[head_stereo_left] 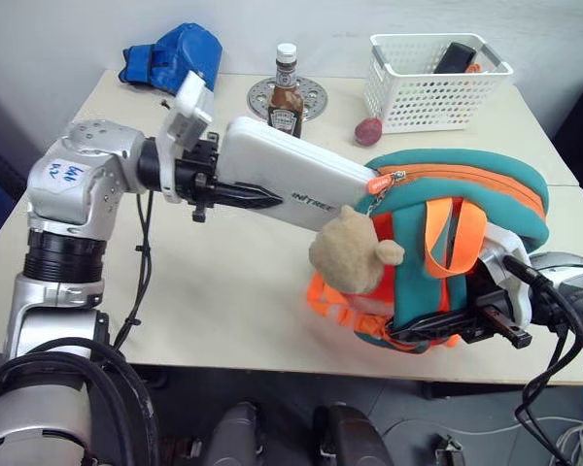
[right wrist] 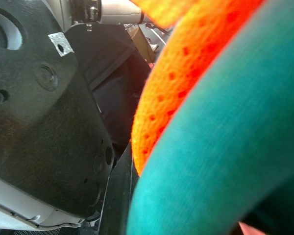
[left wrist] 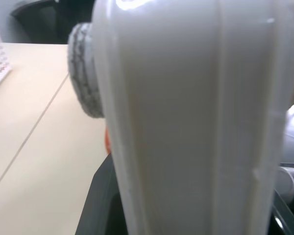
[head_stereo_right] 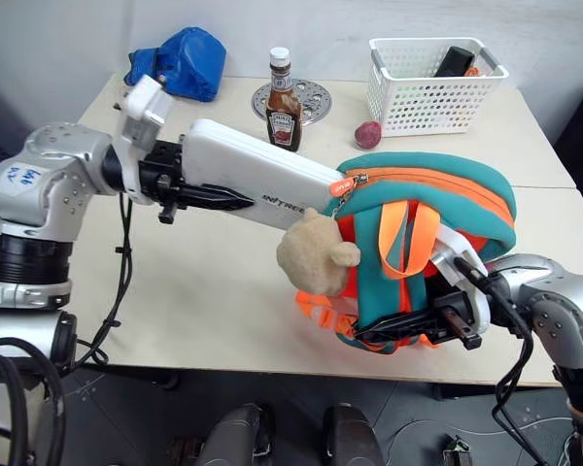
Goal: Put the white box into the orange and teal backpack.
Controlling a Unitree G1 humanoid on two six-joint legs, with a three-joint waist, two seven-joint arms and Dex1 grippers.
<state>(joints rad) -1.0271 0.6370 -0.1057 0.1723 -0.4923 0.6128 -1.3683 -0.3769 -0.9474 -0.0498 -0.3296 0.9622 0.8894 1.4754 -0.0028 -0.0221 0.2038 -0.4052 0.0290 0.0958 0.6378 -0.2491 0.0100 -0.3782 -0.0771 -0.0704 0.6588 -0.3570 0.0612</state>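
Insertion is at its opening stage, by my reading. The left gripper (head_stereo_left: 235, 194) is clamped on 1 end of the white box (head_stereo_left: 301, 180), holding it clear above the table (head_stereo_left: 223, 291) with the long axis tilting down toward the robot's right. The box's far end sits right at the zippered mouth of the orange and teal backpack (head_stereo_left: 466, 243), just above the tan plush toy (head_stereo_left: 352, 249); whether that end has already passed the zipper edge I cannot tell. The right gripper (head_stereo_left: 471, 325) is closed on the lower edge of the backpack, propping the bag upright at the front of the table. Nearly the whole length of the box is outside the bag. What I judge is left: slide the box fully in through the opening, let go, and draw the left arm out.
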